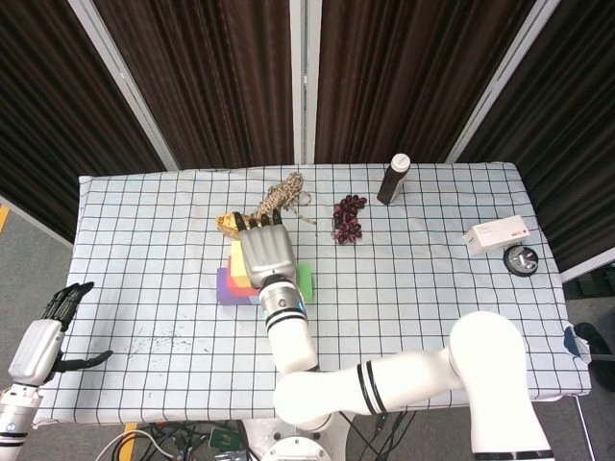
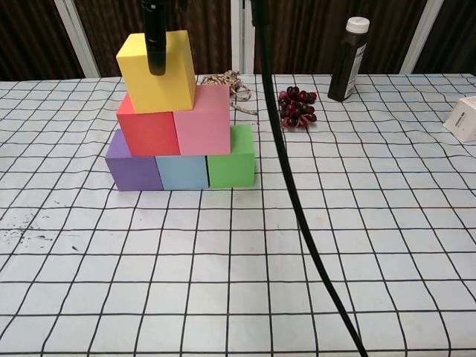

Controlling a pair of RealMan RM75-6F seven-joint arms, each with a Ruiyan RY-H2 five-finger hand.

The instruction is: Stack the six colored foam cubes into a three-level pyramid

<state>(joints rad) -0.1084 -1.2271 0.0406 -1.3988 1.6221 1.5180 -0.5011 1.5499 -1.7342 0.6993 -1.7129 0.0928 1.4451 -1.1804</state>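
Right hand (image 1: 265, 254) releasing yellow cube (image 2: 156, 71) atop pyramid, left hand (image 1: 46, 336) empty, fingers spread, off-table

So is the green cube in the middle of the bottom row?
No, in the chest view the green cube sits at the right end of the bottom row, with the blue cube in the middle.

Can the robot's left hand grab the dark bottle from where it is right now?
Probably not. The left hand hangs off the table's near-left corner, while the dark bottle stands at the far edge, with the cube pyramid and right hand between.
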